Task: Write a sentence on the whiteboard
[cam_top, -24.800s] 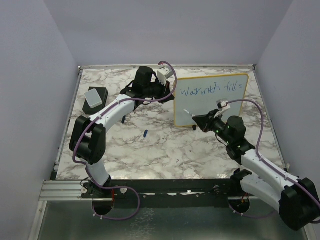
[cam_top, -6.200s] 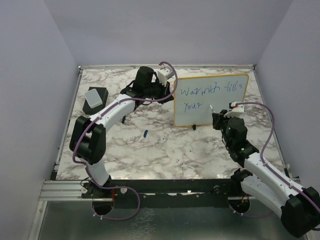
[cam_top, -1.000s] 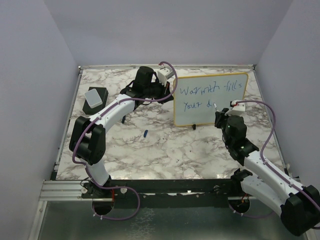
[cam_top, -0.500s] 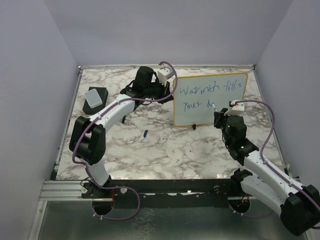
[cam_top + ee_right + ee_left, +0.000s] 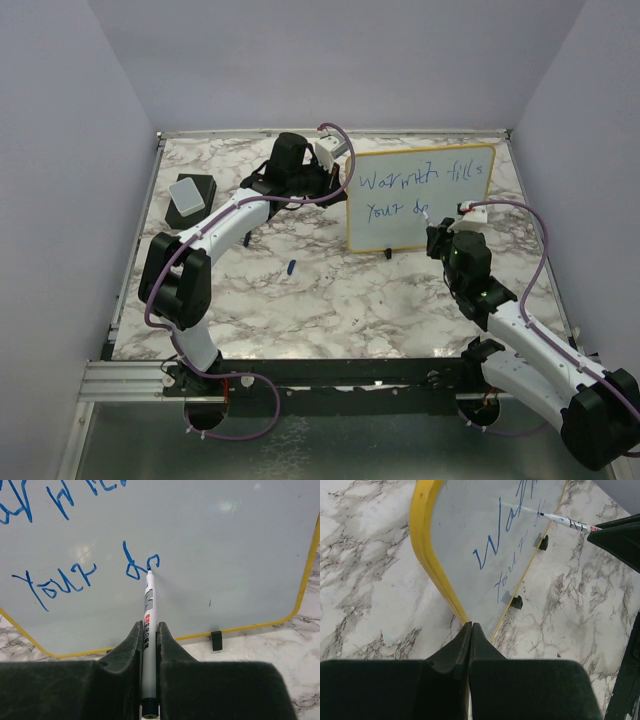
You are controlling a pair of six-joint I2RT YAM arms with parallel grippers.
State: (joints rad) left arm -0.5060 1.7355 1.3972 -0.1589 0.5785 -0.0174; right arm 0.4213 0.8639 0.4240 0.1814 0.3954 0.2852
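The whiteboard (image 5: pixel 455 205), yellow-framed, stands upright on the marble table at the back right. The sentence (image 5: pixel 398 183) on it is in blue: "Warmth fills" on top, "your" and a "d" plus a small open loop (image 5: pixel 131 562) below. My right gripper (image 5: pixel 148 625) is shut on a white marker (image 5: pixel 148 605). The marker's blue tip touches the board at the end of that loop. My left gripper (image 5: pixel 471 625) is shut with nothing between its jaws, its tips against the board's yellow frame (image 5: pixel 427 550) at the left edge. The marker (image 5: pixel 567 522) also shows far off in the left wrist view.
A grey-topped black eraser block (image 5: pixel 190 197) lies at the back left. A small blue cap (image 5: pixel 290 266) lies on the marble in front of the left arm. Two black feet (image 5: pixel 215 640) prop up the board. Plain walls close in on three sides.
Across the earlier frames the second line grew from nothing to "your", then "d". In the last second the marker tip drew a small loop right of the "d". The left arm stayed still.
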